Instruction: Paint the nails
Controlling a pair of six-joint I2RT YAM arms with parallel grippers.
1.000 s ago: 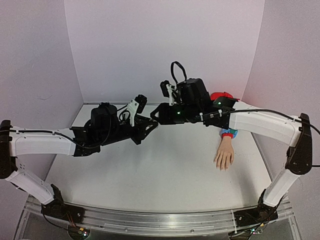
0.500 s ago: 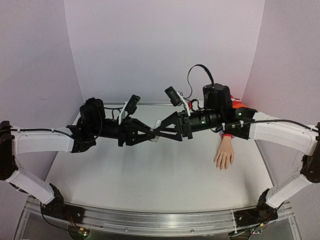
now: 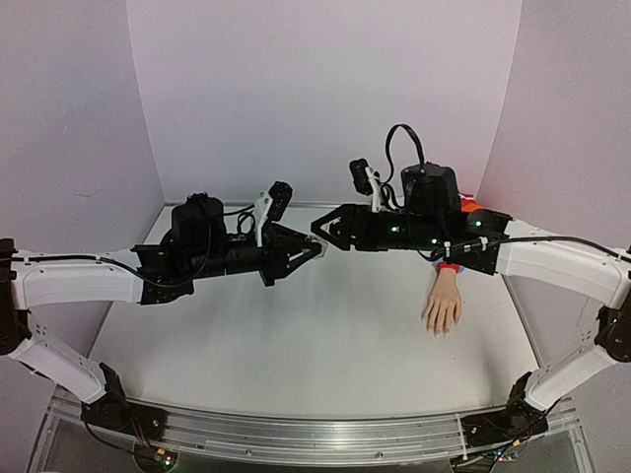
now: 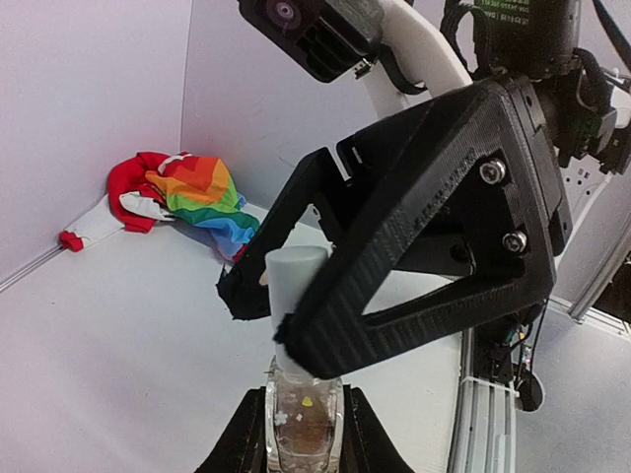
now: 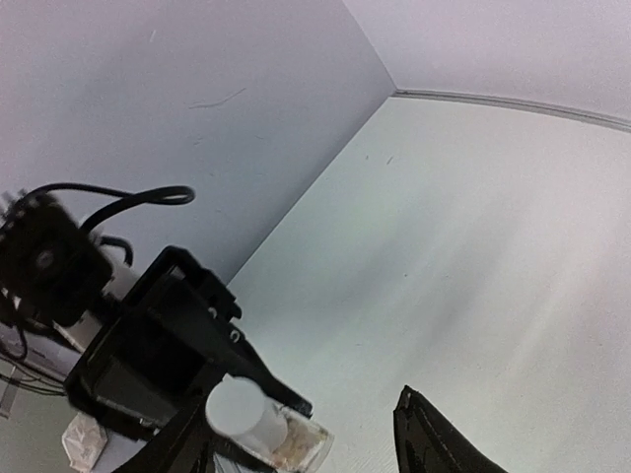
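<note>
My left gripper [image 3: 312,249] is shut on a small clear bottle [image 4: 304,434] with a white cap [image 4: 295,281], held above the table. My right gripper [image 3: 322,231] faces it, open, its fingers [image 4: 394,296] on either side of the cap with a wide gap; in the right wrist view the cap [image 5: 237,406] lies close to one finger. The pale fake hand [image 3: 443,304] lies palm down at the right, fingertips toward me. Its nails [image 3: 439,329] are too small to make out. Its rainbow sleeve [image 4: 202,197] bunches in the back corner.
The white table [image 3: 296,345] is walled at the back and both sides. The right forearm [image 3: 532,256] crosses above the fake hand's wrist. A metal rail [image 3: 315,434] runs along the near edge.
My right gripper went from shut to open and now stands round the cap. Both grippers dipped toward the middle, then rose again; the left kept its hold on the bottle.
</note>
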